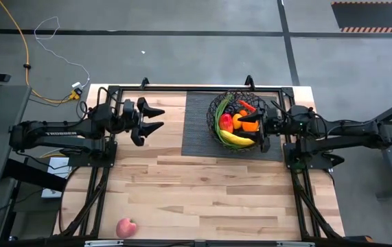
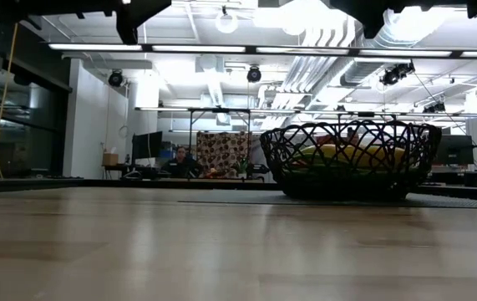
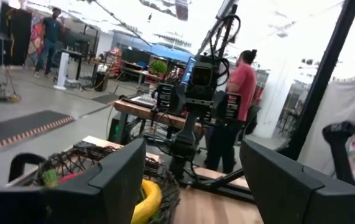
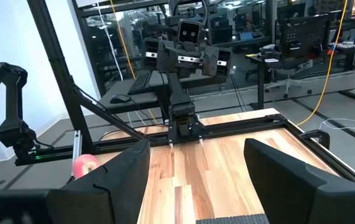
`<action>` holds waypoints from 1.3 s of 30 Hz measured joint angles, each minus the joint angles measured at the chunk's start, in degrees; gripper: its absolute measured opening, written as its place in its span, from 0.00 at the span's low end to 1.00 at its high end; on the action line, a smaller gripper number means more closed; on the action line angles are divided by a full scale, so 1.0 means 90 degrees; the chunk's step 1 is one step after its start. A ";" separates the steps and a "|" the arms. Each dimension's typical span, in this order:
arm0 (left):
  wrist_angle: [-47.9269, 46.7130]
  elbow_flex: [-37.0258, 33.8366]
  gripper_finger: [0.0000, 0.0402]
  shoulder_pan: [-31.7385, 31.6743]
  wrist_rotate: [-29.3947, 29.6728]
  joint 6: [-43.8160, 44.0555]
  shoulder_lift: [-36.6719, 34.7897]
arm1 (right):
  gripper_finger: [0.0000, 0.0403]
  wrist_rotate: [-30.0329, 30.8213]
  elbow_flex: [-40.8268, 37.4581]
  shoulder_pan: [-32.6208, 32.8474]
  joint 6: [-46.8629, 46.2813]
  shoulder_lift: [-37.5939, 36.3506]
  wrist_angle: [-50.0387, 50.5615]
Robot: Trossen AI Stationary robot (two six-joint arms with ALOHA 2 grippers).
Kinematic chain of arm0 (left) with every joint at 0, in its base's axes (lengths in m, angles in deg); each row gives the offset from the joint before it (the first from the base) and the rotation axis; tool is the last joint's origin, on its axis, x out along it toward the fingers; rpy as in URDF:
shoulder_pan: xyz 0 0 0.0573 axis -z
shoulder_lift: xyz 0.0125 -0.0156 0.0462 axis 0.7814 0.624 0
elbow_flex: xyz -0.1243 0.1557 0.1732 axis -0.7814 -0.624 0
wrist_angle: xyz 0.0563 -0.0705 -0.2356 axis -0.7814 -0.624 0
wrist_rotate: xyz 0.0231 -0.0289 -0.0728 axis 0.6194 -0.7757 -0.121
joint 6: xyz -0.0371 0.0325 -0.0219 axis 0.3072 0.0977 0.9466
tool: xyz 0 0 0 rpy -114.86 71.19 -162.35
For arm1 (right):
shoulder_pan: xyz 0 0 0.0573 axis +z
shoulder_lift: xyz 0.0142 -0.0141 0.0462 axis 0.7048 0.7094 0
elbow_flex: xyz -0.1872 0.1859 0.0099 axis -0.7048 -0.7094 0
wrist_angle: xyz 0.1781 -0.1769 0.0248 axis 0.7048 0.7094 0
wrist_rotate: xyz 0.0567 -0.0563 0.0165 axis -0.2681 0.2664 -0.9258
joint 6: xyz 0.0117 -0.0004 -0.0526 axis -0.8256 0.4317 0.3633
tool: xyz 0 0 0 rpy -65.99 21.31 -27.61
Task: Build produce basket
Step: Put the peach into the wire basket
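Risk: the pink-red apple [image 1: 126, 228] sits alone at the lower left table [image 1: 202, 185] edge, well apart from the basket [image 1: 217, 130] at upper centre, so a sloppy reach by my left end effector [image 1: 156, 118] could nudge it off. Both it and my right end effector [image 1: 260, 127], above the basket, are spread and empty. Produce at the basket bottom is hidden under the banana [image 1: 235, 138]; the low view misses the apple.

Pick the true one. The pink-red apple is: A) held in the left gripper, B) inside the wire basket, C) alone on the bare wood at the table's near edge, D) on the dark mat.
C: the high view shows the apple lying by itself on the wooden table, far from the basket and both grippers.
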 joint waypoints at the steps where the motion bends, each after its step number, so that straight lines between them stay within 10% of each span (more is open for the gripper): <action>1: -0.0002 0.0000 0.62 0.0031 0.0000 -0.0127 0.0000 | 0.63 0.0001 -0.0002 0.0000 0.0000 0.0000 -0.0001; 15: -0.0067 0.0000 0.62 0.0175 0.0048 -0.0451 0.0002 | 0.59 0.0002 0.0001 0.0000 -0.0017 0.0000 -0.0001; 26: -0.0069 0.0000 0.62 0.0173 0.0046 -0.0451 0.0002 | 0.04 -0.0056 0.0003 0.0000 -0.0083 0.0000 0.0150; 39: -0.0315 0.0000 0.62 0.0175 0.0046 -0.0447 0.0002 | 0.01 -0.0056 0.0003 -0.0003 -0.0024 0.0000 0.0171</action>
